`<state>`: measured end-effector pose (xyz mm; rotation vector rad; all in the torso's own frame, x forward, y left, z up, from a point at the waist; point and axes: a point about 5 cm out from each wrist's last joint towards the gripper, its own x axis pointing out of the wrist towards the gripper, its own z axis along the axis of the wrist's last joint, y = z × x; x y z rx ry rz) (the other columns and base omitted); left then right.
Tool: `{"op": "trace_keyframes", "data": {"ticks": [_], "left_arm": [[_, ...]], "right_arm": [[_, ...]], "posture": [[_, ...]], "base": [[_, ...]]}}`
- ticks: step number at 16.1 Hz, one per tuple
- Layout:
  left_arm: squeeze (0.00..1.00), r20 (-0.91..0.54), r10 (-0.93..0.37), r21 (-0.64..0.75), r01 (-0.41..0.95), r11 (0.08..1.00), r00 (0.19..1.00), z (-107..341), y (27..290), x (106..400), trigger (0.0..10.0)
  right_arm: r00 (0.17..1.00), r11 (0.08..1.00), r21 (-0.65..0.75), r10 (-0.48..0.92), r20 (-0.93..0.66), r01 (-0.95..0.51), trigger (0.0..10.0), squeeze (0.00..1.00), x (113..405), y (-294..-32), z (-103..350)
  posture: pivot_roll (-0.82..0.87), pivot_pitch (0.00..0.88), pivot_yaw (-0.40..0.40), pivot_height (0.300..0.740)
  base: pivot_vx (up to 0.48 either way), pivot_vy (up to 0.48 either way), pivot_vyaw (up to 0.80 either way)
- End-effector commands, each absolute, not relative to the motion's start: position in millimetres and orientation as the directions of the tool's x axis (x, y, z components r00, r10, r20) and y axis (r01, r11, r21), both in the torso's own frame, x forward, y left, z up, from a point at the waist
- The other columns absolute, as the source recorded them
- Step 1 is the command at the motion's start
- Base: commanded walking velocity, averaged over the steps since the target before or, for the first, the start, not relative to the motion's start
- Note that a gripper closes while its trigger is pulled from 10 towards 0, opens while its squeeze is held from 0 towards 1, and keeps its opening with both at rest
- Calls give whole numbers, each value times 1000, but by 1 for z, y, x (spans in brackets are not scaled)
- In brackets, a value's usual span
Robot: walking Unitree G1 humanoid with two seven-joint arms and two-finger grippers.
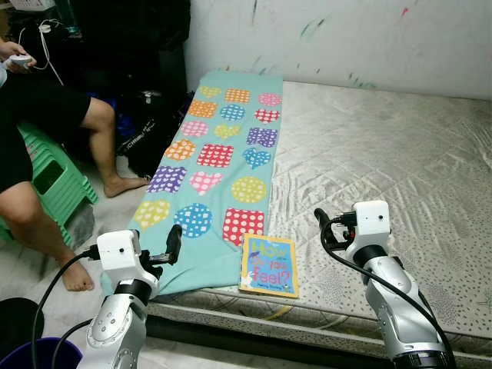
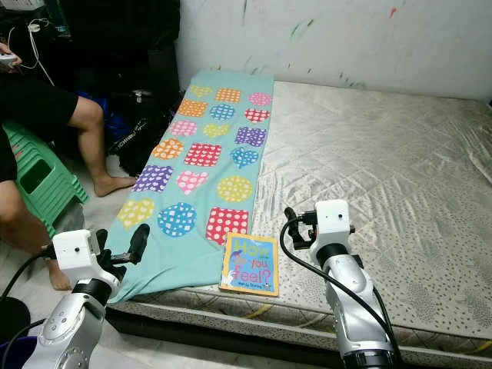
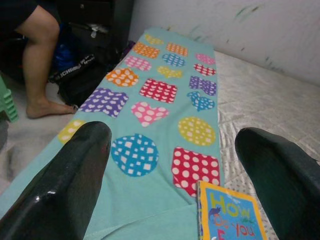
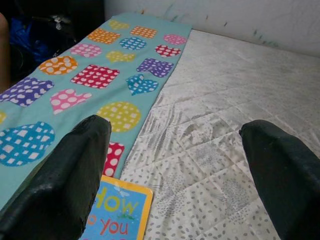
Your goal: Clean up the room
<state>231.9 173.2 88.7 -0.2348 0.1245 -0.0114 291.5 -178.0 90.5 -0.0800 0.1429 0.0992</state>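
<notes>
A picture book (image 1: 268, 266) titled "How do you feel?" lies flat on the mattress (image 1: 400, 169) near its front edge. It sits partly on the corner of a teal blanket (image 1: 219, 165) with coloured dotted shapes, spread along the mattress's left side. My left gripper (image 1: 174, 244) hovers open over the blanket's near left corner, left of the book. In the left wrist view the book (image 3: 229, 220) lies between the spread fingers (image 3: 75, 175). My right gripper (image 1: 323, 227) hangs open over bare mattress just right of the book (image 4: 117, 212).
A person (image 1: 46, 131) sits on a green stool (image 1: 54, 181) at the left, feet on the floor beside the mattress. A black bag (image 1: 146, 138) rests against the bed's left side. A purple bucket rim (image 1: 38, 355) shows at the bottom left. A marked white wall (image 1: 346, 38) backs the mattress.
</notes>
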Motion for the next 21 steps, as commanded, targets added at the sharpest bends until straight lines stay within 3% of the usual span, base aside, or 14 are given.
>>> {"op": "trace_keyframes", "data": {"ticks": [1, 21], "left_arm": [[0, -131, -26, -226, -4, 974, 991, 88, 173, 234, 10000], [0, -127, -24, -224, -5, 975, 992, 89, 171, 235, 10000]], "right_arm": [[986, 992, -80, 89, -144, -102, 10000, 0, 292, -179, 91], [985, 990, -80, 101, -139, -112, 10000, 0, 295, -177, 92]], "posture": [[-50, 0, -43, 740], [-42, 0, -51, 740]], "base": [[0, 0, 0], [0, 0, 0]]}}
